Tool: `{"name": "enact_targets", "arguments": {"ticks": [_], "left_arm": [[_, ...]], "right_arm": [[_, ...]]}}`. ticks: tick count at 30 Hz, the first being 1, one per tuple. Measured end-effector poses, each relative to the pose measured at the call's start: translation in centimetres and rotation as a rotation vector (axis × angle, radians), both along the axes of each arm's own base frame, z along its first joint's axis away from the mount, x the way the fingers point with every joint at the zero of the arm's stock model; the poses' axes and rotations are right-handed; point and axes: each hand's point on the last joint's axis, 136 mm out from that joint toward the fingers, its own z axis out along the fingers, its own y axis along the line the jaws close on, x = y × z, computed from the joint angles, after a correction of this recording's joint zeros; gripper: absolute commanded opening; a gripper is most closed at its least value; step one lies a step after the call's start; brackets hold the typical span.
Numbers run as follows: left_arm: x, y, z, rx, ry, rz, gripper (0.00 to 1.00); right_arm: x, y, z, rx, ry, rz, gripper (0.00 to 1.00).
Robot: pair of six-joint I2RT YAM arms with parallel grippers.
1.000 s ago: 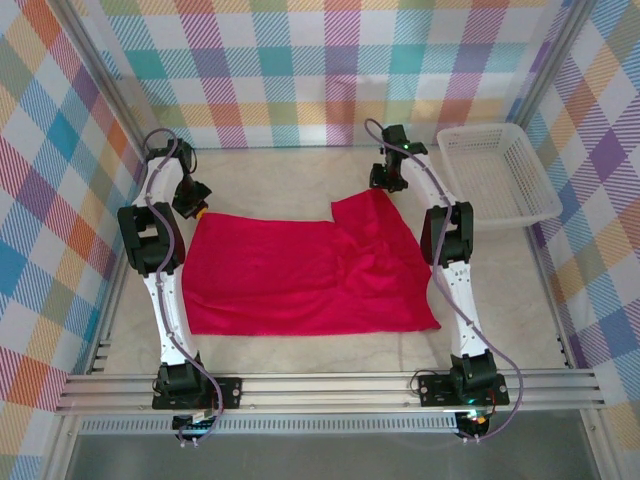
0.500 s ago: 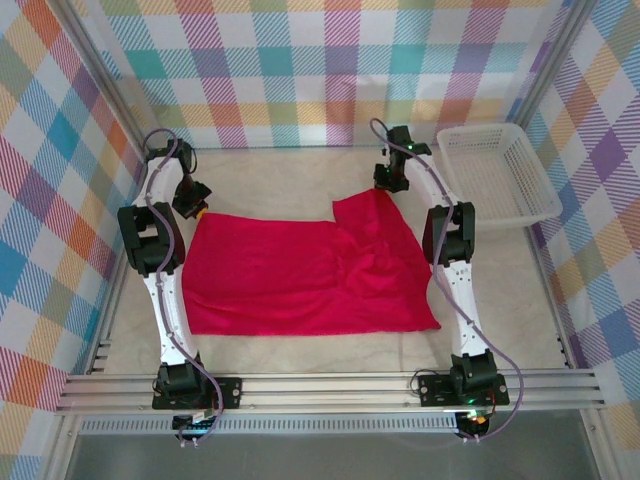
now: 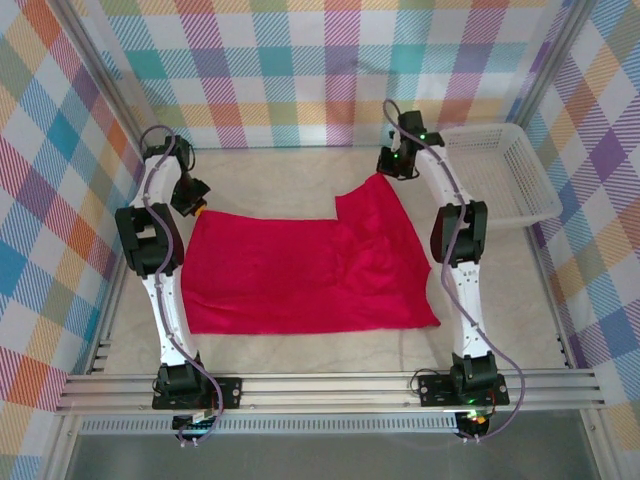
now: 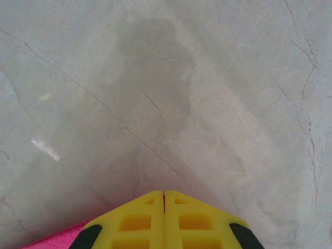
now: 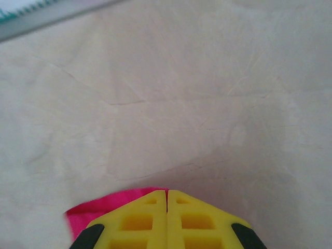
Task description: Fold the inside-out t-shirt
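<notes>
The t-shirt (image 3: 310,270) was spread on the bench (image 3: 290,165) between the two arms, its long side running left to right. The left hand (image 3: 192,203) was set at its far left corner. Cloth was seen beneath the left finger (image 4: 129,223) in the left wrist view, but whether it was caught there could not be made out. The right hand (image 3: 393,166) was closed on the far right corner, which was held farther back than the rest of the far edge. A basket (image 3: 535,205) was placed at the far right of the bench, just right of the right hand.
</notes>
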Motion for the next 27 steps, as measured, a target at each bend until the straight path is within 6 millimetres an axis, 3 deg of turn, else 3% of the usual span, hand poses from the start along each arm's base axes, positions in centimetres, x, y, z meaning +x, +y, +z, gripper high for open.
{"name": "enact_targets", "arguments": {"ticks": [4,8,16,19,23,27], "left_arm": [[-0.2,0.3,1.2,0.002,-0.015,0.007,0.00],[-0.2,0.7,1.7,0.002,-0.026,0.015,0.00],[-0.8,0.1,1.5,-0.029,-0.019,0.011,0.00],[-1.7,-0.1,1.8,-0.027,-0.022,0.010,0.00],[-4.0,-0.2,3.1,-0.011,-0.028,0.016,0.00],[-6.7,-0.2,4.5,0.016,-0.038,0.020,0.00]], "right_arm": [[0.0,-0.9,5.1,0.029,-0.087,-0.020,0.00],[0.0,-1.1,8.0,0.061,-0.140,-0.019,0.00],[-0.8,0.4,7.5,0.153,-0.096,0.032,0.00],[-2.0,0.6,6.3,0.171,-0.047,0.037,0.00],[-5.7,0.2,5.0,0.173,0.026,0.030,0.00],[-10.9,-0.7,6.6,0.173,0.019,0.015,0.00]]}}
